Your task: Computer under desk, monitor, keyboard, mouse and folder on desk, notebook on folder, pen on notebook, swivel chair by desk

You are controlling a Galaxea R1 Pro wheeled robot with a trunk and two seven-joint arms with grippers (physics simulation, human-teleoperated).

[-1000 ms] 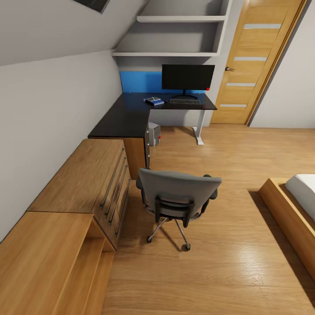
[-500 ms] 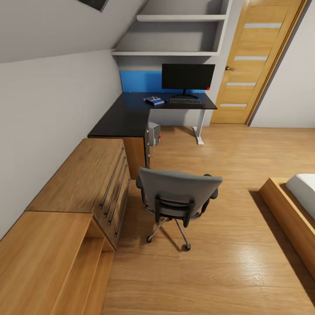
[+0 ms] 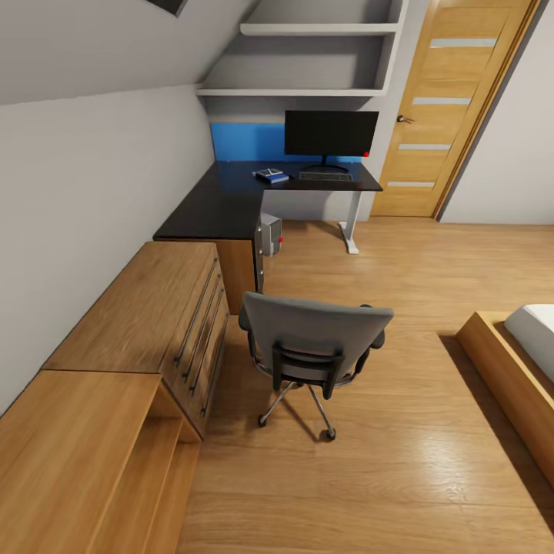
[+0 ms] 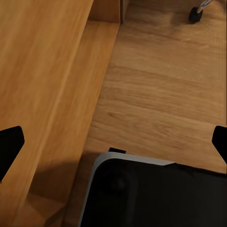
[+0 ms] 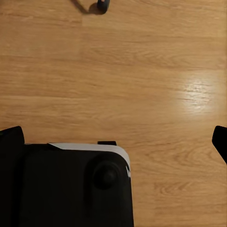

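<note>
A wood-floored bedroom is showing the grey upholstered swivel chair (image 3: 314,346) well apart from the long black desk (image 3: 223,204); both grippers (fingertips spread wide) are carrying nothing, so approaching the chair likely comes next.

Left gripper (image 4: 113,142) hung low, pointed downward, fingertips (image 4: 10,144) spread wide at frame edges, nothing between them. Right gripper (image 5: 113,139) same pose, fingertips (image 5: 12,137) wide apart, empty. My base (image 4: 156,194) sat beneath both wrists.
</note>
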